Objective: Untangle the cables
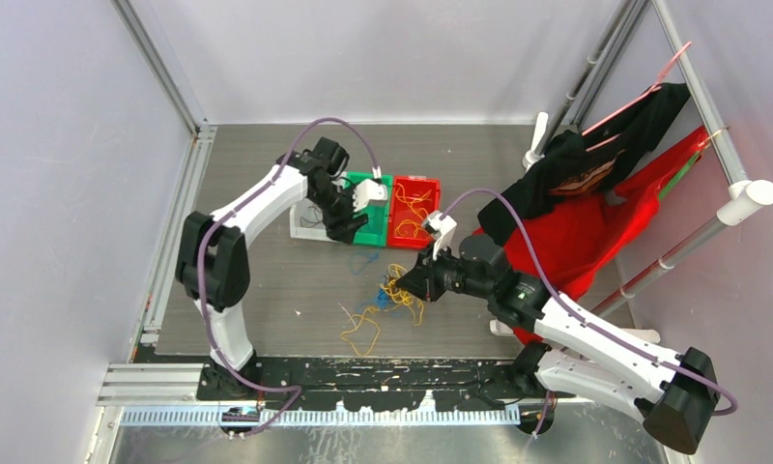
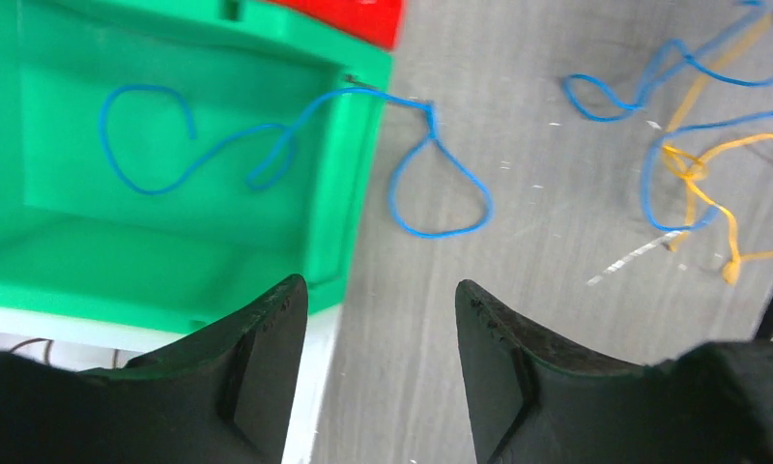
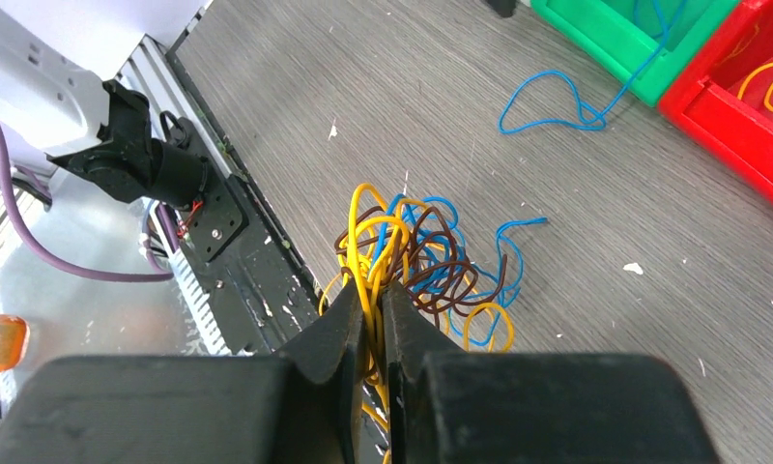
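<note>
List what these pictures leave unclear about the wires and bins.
- Right wrist view: how many wires of the tangle the right end effector pinches; its fingers hide them.
- Top view: white bin contents, covered by the left arm.
- Left wrist view: red bin, cut off by the top edge.

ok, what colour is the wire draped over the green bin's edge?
Blue. The wire over the green bin shows best in the left wrist view.

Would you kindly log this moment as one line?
left gripper: open, by green bin | right gripper: shut on cable tangle | blue cable: over bin wall
</note>
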`<state>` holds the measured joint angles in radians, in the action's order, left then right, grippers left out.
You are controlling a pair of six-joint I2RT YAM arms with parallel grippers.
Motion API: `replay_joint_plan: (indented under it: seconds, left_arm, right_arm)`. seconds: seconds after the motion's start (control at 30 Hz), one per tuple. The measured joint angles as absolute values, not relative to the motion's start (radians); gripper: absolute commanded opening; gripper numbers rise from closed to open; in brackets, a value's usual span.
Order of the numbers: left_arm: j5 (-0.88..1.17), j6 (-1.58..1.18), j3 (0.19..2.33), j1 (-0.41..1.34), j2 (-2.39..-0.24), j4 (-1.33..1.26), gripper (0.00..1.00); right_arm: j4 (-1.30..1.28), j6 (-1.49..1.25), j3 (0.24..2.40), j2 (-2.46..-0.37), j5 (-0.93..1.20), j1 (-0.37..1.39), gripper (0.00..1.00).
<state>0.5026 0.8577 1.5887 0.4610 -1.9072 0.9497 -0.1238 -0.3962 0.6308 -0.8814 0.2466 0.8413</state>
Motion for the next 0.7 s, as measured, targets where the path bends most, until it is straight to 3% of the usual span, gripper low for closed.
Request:
replay_joint_plan:
  seconds: [0.2,0.7]
  left_arm:
    - [0.502,0.836,1.464,0.538,-1.786,0.96,0.61]
    - [0.365,0.731,1.352,0.61,-1.905,0.798,0.72]
  right_arm:
    - [-0.144,-0.411,0.631,-0.869,0.249,0.831,0.02]
    - [-0.16,-0.439,0.63,-0.822,0.258,0.829,0.01]
